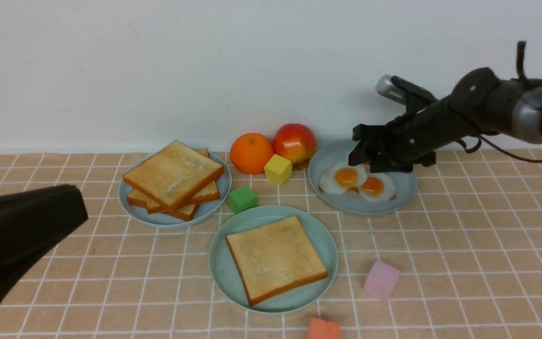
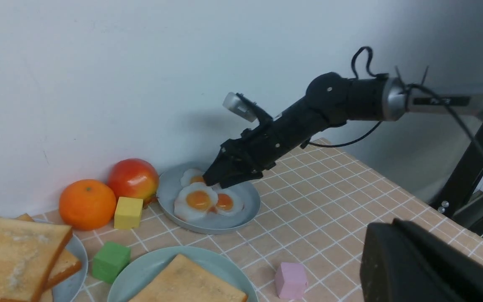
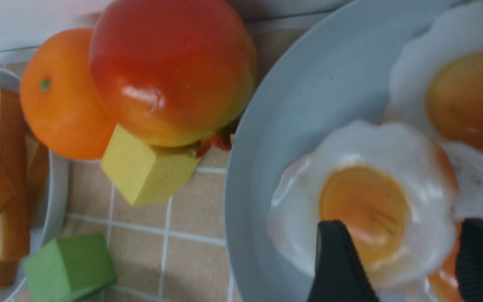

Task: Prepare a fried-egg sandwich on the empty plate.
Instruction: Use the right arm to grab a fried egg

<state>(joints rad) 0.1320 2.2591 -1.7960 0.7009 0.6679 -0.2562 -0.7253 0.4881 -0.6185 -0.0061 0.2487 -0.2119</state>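
The mint-green plate [image 1: 219, 263] at the front middle holds one square toast slice [image 1: 275, 258], also seen in the left wrist view as toast [image 2: 187, 281]. Fried eggs [image 1: 345, 177] lie overlapping on a blue-grey plate [image 1: 405, 193] at the back right. My right gripper [image 1: 361, 157] reaches down over that plate's far side and is open. In the right wrist view its fingers [image 3: 336, 260] stand wide apart on either side of one white, orange-yolked egg [image 3: 363, 201]. My left gripper [image 1: 71, 209] is held high at the left, shut and empty.
A pile of toast [image 1: 173, 181] sits on a plate at the back left. An orange [image 1: 251, 153], an apple [image 1: 294, 142], a yellow cube [image 1: 278, 168] and a green cube [image 1: 242, 199] lie between the plates. A pink cube [image 1: 381, 280] and an orange-red cube [image 1: 323, 328] lie in front.
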